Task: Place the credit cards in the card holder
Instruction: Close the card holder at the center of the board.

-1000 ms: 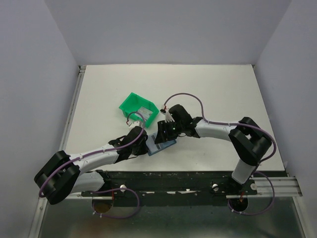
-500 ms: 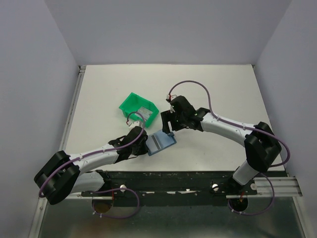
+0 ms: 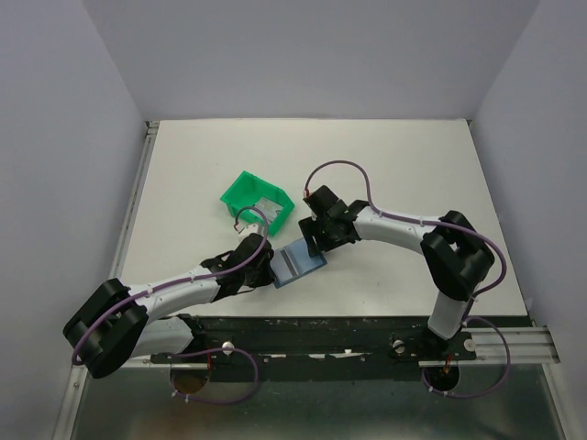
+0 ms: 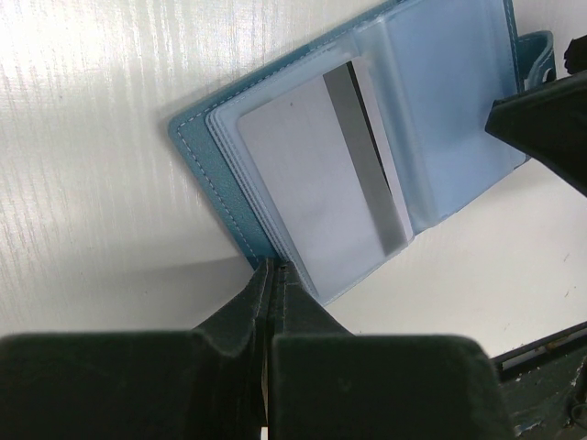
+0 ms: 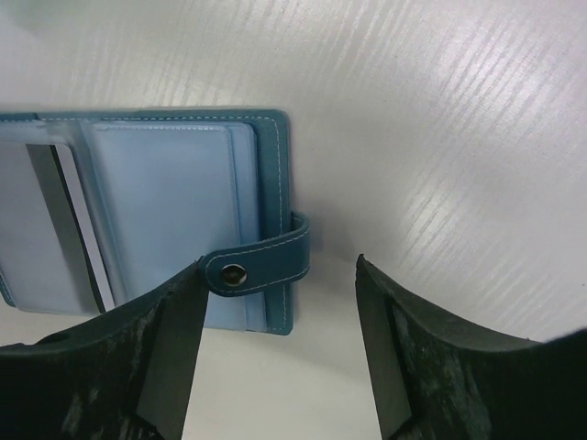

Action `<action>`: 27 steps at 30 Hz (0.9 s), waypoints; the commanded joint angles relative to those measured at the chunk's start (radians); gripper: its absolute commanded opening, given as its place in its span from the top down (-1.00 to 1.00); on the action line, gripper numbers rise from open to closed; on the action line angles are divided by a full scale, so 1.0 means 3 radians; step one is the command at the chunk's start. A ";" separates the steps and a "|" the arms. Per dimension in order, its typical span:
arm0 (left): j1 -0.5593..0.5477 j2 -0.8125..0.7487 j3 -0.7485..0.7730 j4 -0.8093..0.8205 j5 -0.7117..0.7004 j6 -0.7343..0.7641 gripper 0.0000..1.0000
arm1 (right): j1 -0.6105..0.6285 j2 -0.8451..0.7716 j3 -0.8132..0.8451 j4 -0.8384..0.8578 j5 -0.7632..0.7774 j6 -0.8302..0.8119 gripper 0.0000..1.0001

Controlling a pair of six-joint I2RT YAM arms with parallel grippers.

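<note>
Between closed left gripper [image 4: 271,275] and spread, empty right gripper [image 5: 280,266], open blue card holder [image 4: 454,110], striped grey card [image 4: 307,183] inside.

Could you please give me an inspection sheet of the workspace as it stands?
Surface: white table, no marks seen.
Job's things: card holder lies open; a credit card sits in its sleeve.
Clutter: green bin beyond the holder, apart from it.
Grippers: left gripper, jaws shut at the holder's edge; right gripper, jaws open astride its strap.
Cables: purple cables loop along both arms.
Surroundings: plain grey walls.
</note>
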 commanded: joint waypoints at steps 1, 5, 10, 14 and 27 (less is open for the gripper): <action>0.0001 0.0000 -0.0079 -0.0155 0.0050 0.0014 0.91 | 0.0022 0.0004 0.0051 -0.0041 0.0325 0.0060 -0.36; -0.0004 0.0000 -0.0074 -0.0160 0.0050 0.0014 0.91 | 0.0017 -0.0021 -0.0001 -0.0020 0.0591 0.0131 -0.26; -0.0004 -0.0015 -0.0079 -0.0176 0.0045 0.0014 0.92 | 0.0017 0.0040 -0.0001 0.0010 0.0801 0.0177 -0.02; 0.0001 -0.0016 -0.0058 -0.0191 0.0045 0.0014 0.91 | 0.0017 0.0060 -0.0021 0.0066 0.0832 0.0198 0.25; 0.0001 -0.0021 -0.0022 -0.0232 0.0024 0.0029 0.91 | 0.0017 -0.0440 -0.0440 0.0731 -0.0005 0.0025 0.98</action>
